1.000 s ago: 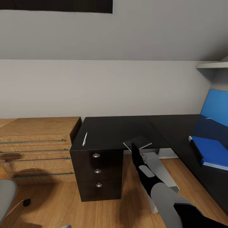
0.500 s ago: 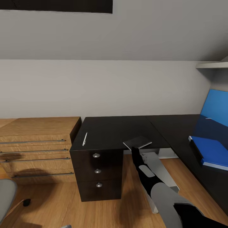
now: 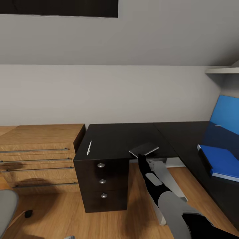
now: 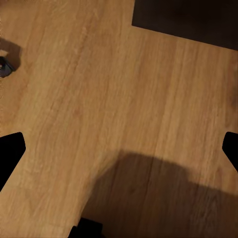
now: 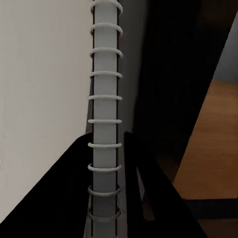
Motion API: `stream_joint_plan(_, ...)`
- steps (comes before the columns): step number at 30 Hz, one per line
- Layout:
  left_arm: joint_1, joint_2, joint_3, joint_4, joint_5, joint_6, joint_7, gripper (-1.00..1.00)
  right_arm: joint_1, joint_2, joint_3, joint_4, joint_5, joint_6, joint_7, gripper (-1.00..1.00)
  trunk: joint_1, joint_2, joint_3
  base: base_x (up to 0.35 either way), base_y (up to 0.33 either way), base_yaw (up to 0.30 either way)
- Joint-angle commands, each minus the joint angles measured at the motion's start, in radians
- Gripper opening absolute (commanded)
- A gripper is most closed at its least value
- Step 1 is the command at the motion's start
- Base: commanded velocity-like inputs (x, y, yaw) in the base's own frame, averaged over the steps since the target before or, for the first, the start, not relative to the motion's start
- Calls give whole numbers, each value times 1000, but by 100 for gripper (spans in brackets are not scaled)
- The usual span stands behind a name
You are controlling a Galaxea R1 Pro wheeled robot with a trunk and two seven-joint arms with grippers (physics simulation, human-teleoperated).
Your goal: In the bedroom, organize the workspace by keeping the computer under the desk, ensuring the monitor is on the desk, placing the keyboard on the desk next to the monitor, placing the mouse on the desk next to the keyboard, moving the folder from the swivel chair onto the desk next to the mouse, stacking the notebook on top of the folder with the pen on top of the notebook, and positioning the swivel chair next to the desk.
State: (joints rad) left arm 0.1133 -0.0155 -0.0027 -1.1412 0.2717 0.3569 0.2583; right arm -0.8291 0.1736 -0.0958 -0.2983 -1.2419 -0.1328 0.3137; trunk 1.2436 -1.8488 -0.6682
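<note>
The right gripper (image 3: 143, 156) is pinching the grey notebook (image 3: 144, 149) by its spiral edge at the desk's (image 3: 116, 137) front rim. The blue folder (image 3: 222, 161) is lying on the desk at three o'clock from the notebook. The left gripper (image 4: 119, 148) is hanging spread wide over the floor (image 4: 99, 99).

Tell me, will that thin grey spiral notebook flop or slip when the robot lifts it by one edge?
The notebook looks flat and unbent in the right end effector, so probably stiff enough. It is thin, so likely light. The spiral binding sits between the fingers, which may keep it from sliding, though it could pivot.
</note>
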Motion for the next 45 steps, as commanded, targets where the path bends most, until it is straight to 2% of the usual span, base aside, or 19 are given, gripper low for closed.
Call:
stream_joint_plan(1, 0, -1, -1, -2, 11, 4, 7, 100, -1, 1, -7, 1, -6, 1, 12, -100, -4, 7, 2, 0, 0, 0)
stream_joint_plan(12, 0, -2, -2, -2, 9, -4, 7, 100, 4, 1, -5, -64, -3, -2, 32, -100, -46, 84, 37, 0, 0, 0)
stream_joint_plan(13, 0, -3, -3, 0, 10, -47, 7, 100, 8, 1, -5, -96, -1, -1, 34, -100, -50, 91, 40, 0, 0, 0)
stream_joint_plan(17, 0, -5, -6, 27, 9, -109, 7, 100, 11, 1, -7, -124, -2, -2, 34, -100, -65, 119, 53, 0, 0, 0)
stream_joint_plan(21, 0, -6, -16, 54, 8, -137, 8, 100, 18, -13, -8, -155, -4, -3, 32, -100, -81, 147, 65, 0, 0, 0)
stream_joint_plan(24, 0, -7, -32, 71, 8, -151, 11, 100, 43, -38, -9, -227, -7, -2, 19, -100, -92, 168, 74, 0, 0, 0)
stream_joint_plan(25, -1, -7, -38, 76, 8, -155, 11, 100, 80, -58, -10, -321, -9, 0, -27, -100, -96, 175, 78, 0, 0, 0)
stream_joint_plan(27, 0, -7, -40, 78, 7, -156, 11, 100, 114, -76, -10, -401, -11, 1, -91, -100, -104, 189, 84, 0, 0, 0)
stream_joint_plan(29, 0, -7, -41, 80, 8, -157, 10, 100, 163, -111, -11, -529, -14, 4, -213, -100, -107, 196, 87, 0, 0, -3)
stream_joint_plan(32, 0, -7, -42, 83, 9, -156, 10, 100, 182, -140, -16, -593, -28, 5, -292, -100, -107, 196, 87, 0, 0, -40)
stream_joint_plan(34, 0, -7, -43, 90, 9, -156, 10, 100, 187, -156, -21, -610, -44, 6, -318, -100, -107, 196, 87, 0, 0, -104)
stream_joint_plan(36, 0, -7, -44, 107, 8, -156, 10, 100, 191, -181, -28, -624, -84, 10, -341, -100, -107, 196, 87, 0, 0, -180)
stream_joint_plan(37, 0, -7, -45, 117, 8, -156, 10, 100, 193, -196, -32, -629, -120, 16, -351, -100, -107, 196, 87, 0, 0, -218)
stream_joint_plan(39, 0, -7, -45, 123, 8, -156, 10, 100, 194, -211, -34, -633, -158, 24, -358, -100, -107, 196, 87, 0, 0, -231)
stream_joint_plan(40, 0, -7, -45, 127, 8, -156, 10, 100, 194, -226, -35, -635, -196, 32, -364, -100, -107, 196, 87, 0, 0, -247)
stream_joint_plan(42, 0, -7, -45, 131, 8, -156, 10, 100, 195, -244, -36, -638, -243, 42, -372, -100, -107, 196, 87, 0, 0, -254)
stream_joint_plan(45, 0, -7, -45, 133, 7, -157, 10, 100, 195, -258, -37, -639, -277, 49, -383, -100, -107, 196, 87, 0, 0, -261)
